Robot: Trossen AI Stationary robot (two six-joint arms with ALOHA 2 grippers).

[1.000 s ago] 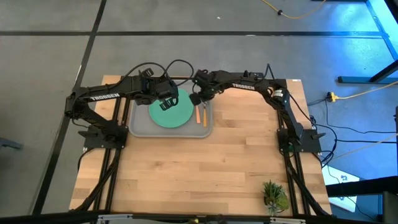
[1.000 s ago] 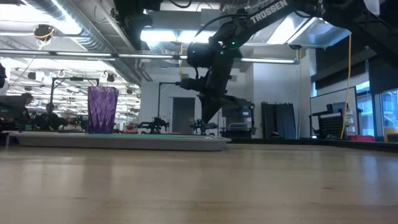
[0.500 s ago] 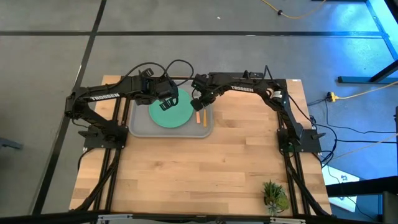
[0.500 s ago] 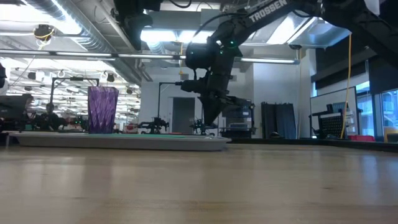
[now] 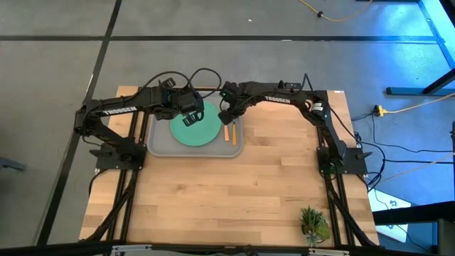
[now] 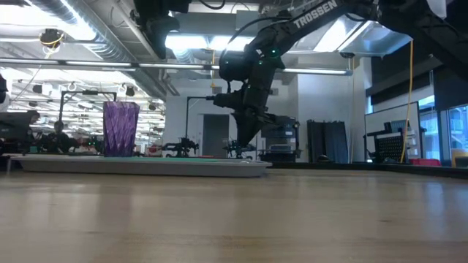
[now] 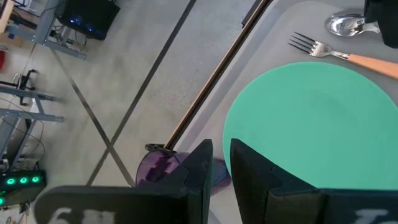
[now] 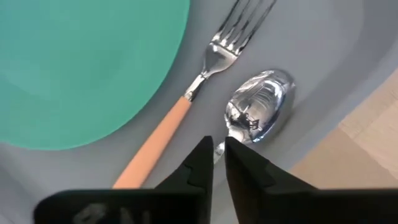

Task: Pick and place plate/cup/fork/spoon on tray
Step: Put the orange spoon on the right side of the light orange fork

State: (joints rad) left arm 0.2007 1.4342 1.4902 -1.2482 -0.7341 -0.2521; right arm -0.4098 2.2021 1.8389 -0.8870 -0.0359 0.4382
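Observation:
The grey tray [image 5: 160, 146] lies at the table's far left-centre with the teal plate [image 5: 199, 131] flat on it. The purple cup [image 6: 121, 129] stands upright on the tray's left part and also shows in the left wrist view [image 7: 158, 171]. The fork [image 8: 186, 99] and the spoon [image 8: 258, 112] lie side by side on the tray floor, right of the plate. My left gripper [image 7: 221, 155] hovers shut above the cup and the plate's edge, touching nothing. My right gripper [image 8: 218, 149] is shut over the spoon's neck. My right gripper hovers above the spoon's thin neck [image 8: 221, 144], just behind the bowl, not holding it. The fingers come from above, slanting down. The bowl [image 8: 261, 109] seems to rest on the tray floor. The fingers hide the spoon's handle in the wrist view.
A small green potted plant [image 5: 313, 224] stands at the table's near right. The wooden table [image 5: 234, 192] spreads out in front of the tray. The tray's raised rim [image 8: 348, 93] runs just beside the spoon.
My right gripper has shifted slightly toward the table's left over the tray's right side. Its fingers stay shut. Plate, cup and fork have kept their places.

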